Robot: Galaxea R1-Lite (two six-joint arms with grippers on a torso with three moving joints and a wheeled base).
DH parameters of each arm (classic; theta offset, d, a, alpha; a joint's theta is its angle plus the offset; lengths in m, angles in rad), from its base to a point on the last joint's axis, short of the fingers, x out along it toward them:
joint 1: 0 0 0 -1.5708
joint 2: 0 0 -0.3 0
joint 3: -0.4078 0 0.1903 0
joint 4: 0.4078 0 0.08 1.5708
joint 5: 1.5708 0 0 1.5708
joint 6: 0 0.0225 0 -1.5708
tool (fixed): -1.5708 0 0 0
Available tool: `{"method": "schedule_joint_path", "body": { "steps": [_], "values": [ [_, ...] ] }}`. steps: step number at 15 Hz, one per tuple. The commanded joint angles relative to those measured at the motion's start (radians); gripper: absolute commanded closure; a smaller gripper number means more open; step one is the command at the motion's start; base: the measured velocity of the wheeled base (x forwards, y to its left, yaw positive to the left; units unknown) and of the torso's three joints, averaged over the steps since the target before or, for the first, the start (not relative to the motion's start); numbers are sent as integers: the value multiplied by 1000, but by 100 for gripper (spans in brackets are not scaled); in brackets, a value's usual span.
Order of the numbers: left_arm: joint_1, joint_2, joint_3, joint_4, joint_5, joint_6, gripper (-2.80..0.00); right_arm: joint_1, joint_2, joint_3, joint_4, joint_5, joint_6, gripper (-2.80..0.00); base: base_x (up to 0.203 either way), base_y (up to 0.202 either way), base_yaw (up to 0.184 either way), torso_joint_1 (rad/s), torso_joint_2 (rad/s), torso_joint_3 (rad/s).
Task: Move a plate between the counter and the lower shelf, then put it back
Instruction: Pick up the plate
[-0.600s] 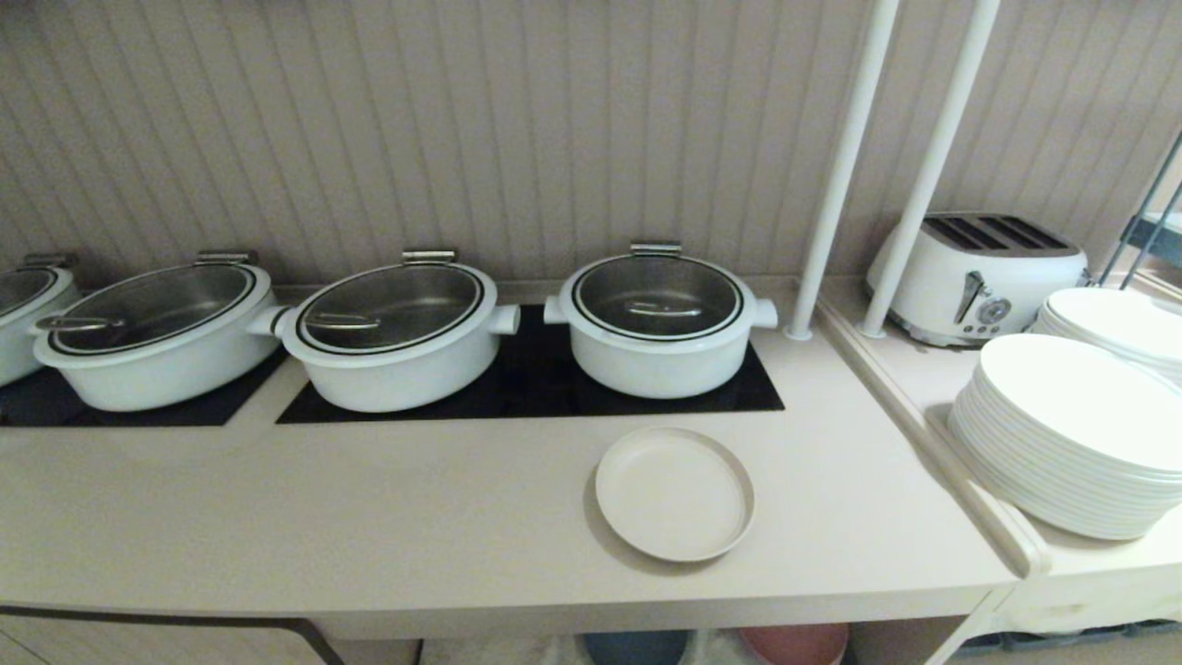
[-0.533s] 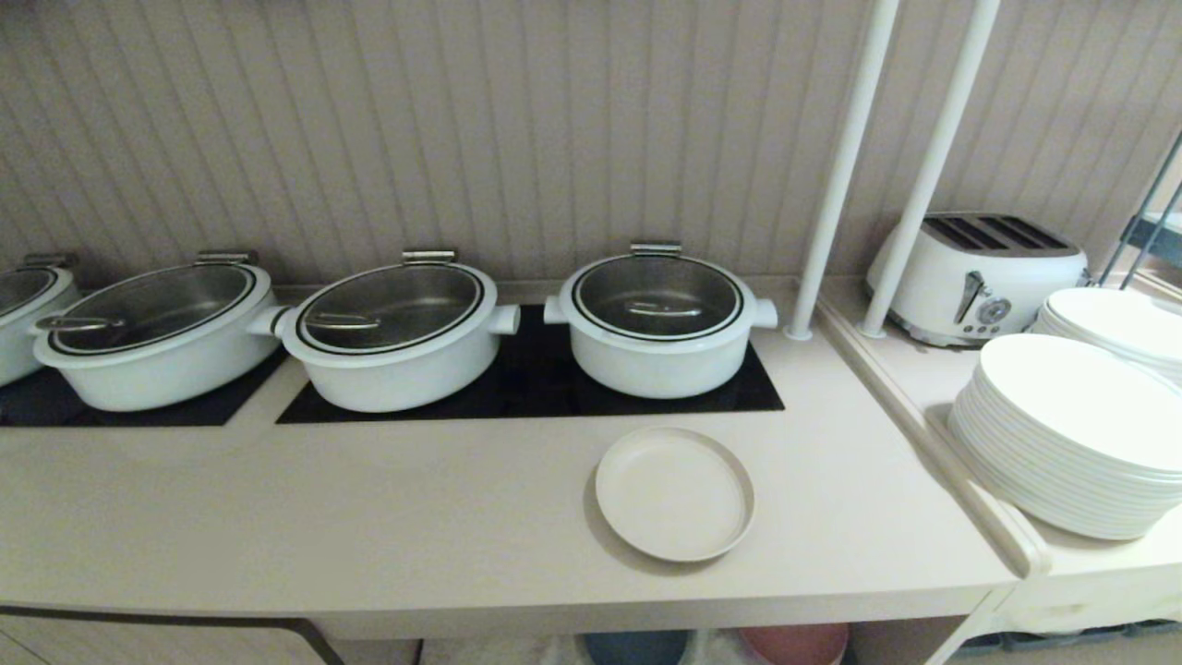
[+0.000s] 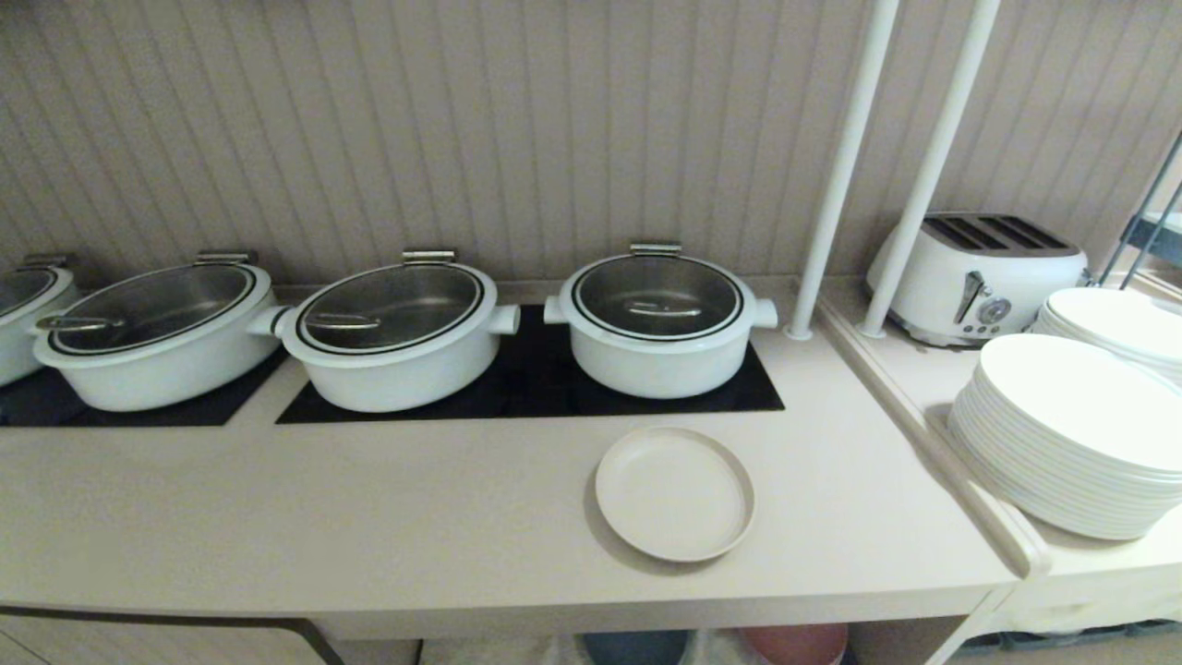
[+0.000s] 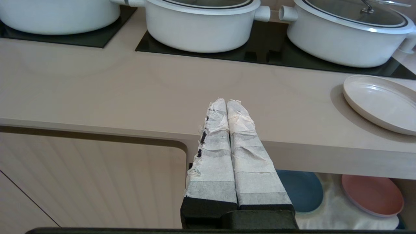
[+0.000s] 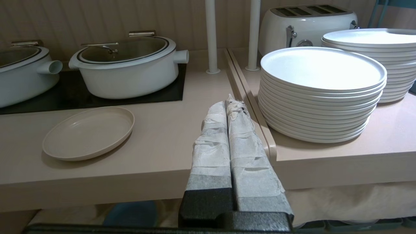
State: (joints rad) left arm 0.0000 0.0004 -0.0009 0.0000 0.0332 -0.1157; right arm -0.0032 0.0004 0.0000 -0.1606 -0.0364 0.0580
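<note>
The cream-beige plate [image 3: 675, 493] [image 4: 380, 103] [image 5: 89, 132] lies flat on the counter [image 3: 369, 517], just in front of the rightmost white pot [image 3: 657, 321]. Below the counter's front edge opens the lower shelf [image 4: 331, 208] with its off-white cloth floor. My left gripper [image 4: 226, 102] is shut and empty, held in front of the counter's edge to the left of the plate. Off to the plate's right, my right gripper [image 5: 230, 103] is also shut and empty, in front of the edge. Neither arm shows in the head view.
White pots with glass lids [image 3: 392, 332] stand on black hob panels [image 3: 526, 388]. A blue plate [image 4: 302, 190] and a pink plate [image 4: 372, 195] lie on the shelf. On the side ledge [image 3: 970, 517] are stacked white plates [image 3: 1062, 443] and a toaster [image 3: 979, 272]. Two white poles [image 3: 840, 166] rise at the back.
</note>
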Motion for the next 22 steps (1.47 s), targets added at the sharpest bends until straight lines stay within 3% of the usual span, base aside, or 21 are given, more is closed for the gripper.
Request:
{"method": "schedule_joint_path", "body": {
  "steps": [1,6,13,22],
  "values": [
    [0,0,-1,0,1,-1,0,0,0,0,-2,0,-4,0,0,0,0,0,0,0],
    [0,0,-1,0,1,-1,0,2,0,-3,16,19,-16,0,0,0,0,0,0,0],
    [0,0,1,0,1,-1,0,0,97,-315,297,96,-17,0,0,0,0,0,0,0],
    [0,0,-1,0,1,-1,0,0,598,-633,555,141,-20,0,0,0,0,0,0,0]
  ]
}}
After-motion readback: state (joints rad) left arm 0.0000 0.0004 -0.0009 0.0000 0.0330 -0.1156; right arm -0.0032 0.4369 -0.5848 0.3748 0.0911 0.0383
